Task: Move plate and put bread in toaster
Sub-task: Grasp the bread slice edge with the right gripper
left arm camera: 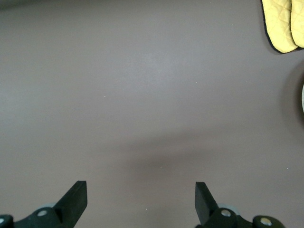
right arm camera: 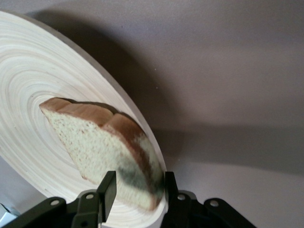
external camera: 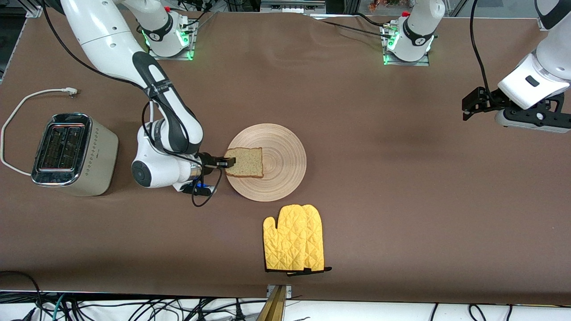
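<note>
Nearest the camera lies the yellow oven mitt (external camera: 294,238), flat on the counter (external camera: 401,200) just in front of the plate (external camera: 281,174). Your right end effector (external camera: 223,162) sits low at the plate's edge toward the right arm's end of the counter, its fingers (right arm camera: 108,190) on either side of the crust of the bread (external camera: 244,162); they are still closing on the slice, which rests on the plate with that edge a little raised. Your left end effector (left arm camera: 141,199) waits with jaws spread wide and nothing between them, over bare counter at the left arm's end. Further toward the right arm's end the toaster (external camera: 73,154) stands with both slots empty and its white cord (external camera: 13,129) lying loose. You don't have the bread gripped yet, I judge; lifting, carrying and slotting it remain. No brand or label is legible.
</note>
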Action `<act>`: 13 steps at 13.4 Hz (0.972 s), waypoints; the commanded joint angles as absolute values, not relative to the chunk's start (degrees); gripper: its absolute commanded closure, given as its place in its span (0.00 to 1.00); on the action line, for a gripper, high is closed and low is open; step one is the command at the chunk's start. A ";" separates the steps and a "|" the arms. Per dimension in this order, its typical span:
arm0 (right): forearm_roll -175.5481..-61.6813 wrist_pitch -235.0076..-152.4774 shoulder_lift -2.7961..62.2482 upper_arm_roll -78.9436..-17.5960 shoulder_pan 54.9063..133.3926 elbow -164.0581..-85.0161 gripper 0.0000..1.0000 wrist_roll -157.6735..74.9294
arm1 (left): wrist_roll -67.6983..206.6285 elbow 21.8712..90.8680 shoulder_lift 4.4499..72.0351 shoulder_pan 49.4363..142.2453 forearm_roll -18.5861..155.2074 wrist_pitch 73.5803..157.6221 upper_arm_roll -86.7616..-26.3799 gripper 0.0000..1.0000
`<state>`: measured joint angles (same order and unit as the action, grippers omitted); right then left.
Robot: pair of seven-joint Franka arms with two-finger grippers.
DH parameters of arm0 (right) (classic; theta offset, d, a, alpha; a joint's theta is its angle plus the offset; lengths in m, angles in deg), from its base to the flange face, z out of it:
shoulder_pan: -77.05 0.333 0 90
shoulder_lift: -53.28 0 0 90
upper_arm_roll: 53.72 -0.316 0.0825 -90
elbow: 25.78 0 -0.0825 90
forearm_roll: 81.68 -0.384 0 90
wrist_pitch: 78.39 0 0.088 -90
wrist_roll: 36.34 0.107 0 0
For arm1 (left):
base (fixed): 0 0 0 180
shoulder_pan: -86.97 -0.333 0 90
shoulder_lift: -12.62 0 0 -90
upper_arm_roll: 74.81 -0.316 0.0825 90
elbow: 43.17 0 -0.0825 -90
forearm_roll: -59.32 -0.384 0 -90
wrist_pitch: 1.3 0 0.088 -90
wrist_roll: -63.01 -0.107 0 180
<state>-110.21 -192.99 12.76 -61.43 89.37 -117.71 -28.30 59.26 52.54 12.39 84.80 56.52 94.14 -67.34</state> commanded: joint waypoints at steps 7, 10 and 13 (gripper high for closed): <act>-110.33 -190.97 14.17 -61.28 89.18 -118.06 0.57 -28.35 | 58.88 52.46 12.27 83.98 55.54 93.01 -66.46 0.00; -110.25 -190.97 14.60 -61.28 89.18 -117.63 0.36 -28.34 | 58.97 52.46 12.27 84.07 55.54 91.96 -66.37 0.00; -110.16 -190.97 14.69 -61.28 89.88 -117.54 0.36 -28.17 | 58.97 52.46 12.27 84.07 55.54 91.25 -66.11 0.00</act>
<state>-110.18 -191.79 13.66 -61.30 89.39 -117.35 -28.31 59.26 52.56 12.40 84.68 56.52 92.07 -67.09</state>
